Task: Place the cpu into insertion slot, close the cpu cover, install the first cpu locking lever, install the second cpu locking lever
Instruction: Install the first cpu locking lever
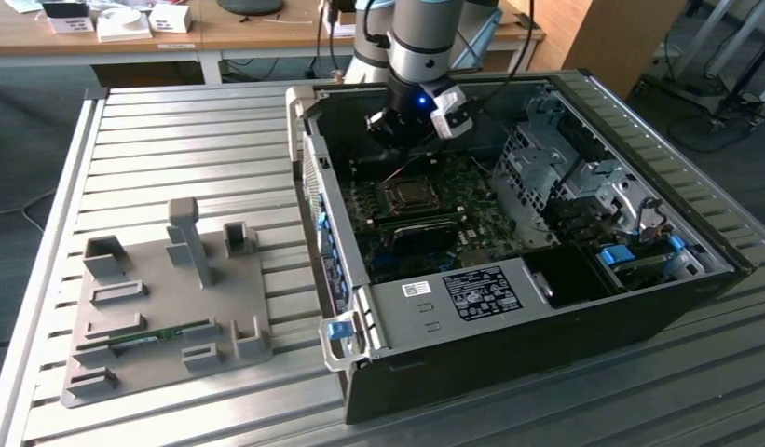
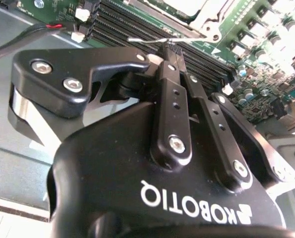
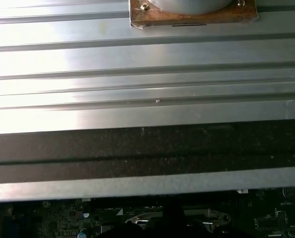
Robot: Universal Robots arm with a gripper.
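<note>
Closed, empty fingers (image 2: 170, 49) just above memory slots (image 2: 152, 27), beside locking lever (image 2: 152, 39).

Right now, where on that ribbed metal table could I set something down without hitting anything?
The ribbed metal table is bare between the grey fixture plate and its far edge, and along the near strip under the open black computer case. Inside the case it is crowded: the gripper hangs over the green motherboard.
</note>
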